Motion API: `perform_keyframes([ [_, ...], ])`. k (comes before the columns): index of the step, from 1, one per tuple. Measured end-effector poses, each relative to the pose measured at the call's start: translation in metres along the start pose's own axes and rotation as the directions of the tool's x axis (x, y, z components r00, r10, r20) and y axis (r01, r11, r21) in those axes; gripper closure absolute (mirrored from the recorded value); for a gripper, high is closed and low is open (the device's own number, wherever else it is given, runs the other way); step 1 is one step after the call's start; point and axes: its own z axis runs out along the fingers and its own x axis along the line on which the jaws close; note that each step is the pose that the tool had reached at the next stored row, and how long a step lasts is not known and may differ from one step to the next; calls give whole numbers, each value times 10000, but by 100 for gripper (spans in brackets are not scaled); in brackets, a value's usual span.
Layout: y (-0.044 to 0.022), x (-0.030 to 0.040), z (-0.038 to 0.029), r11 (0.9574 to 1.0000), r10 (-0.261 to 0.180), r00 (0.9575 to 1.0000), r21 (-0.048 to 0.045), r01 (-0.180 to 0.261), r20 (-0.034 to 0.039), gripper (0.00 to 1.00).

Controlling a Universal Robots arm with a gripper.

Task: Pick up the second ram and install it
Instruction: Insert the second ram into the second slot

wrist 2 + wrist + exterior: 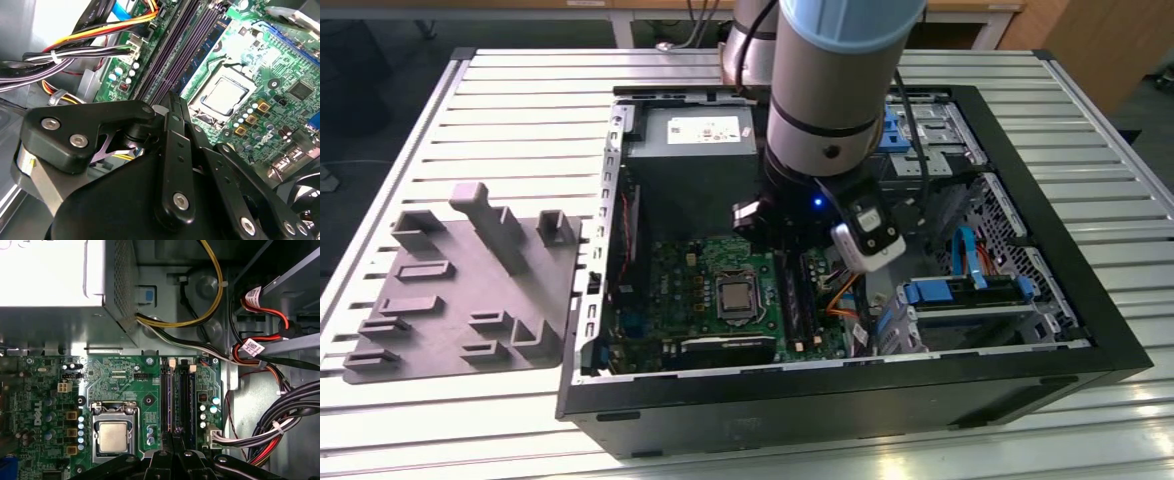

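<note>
Your black linkage gripper, fingers closed together, sits at long black memory slots on green motherboard; seating step, judged. Whether second ram is clamped: cannot tell. Next calls for square alignment.

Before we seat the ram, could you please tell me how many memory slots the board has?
4 slots, I think, packed side by side next to the processor; one end of the row is hidden, so the count is not certain.

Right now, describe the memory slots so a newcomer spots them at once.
Find the open black computer case, then its green motherboard. The memory slots are the long, dark parallel channels beside the square silver processor, unlike the small round capacitors nearby.
</note>
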Motion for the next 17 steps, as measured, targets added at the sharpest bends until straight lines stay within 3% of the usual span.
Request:
perform_keyframes([
  [17,-10,-15,42,10000,0,10000,-4,0,0,89],
])
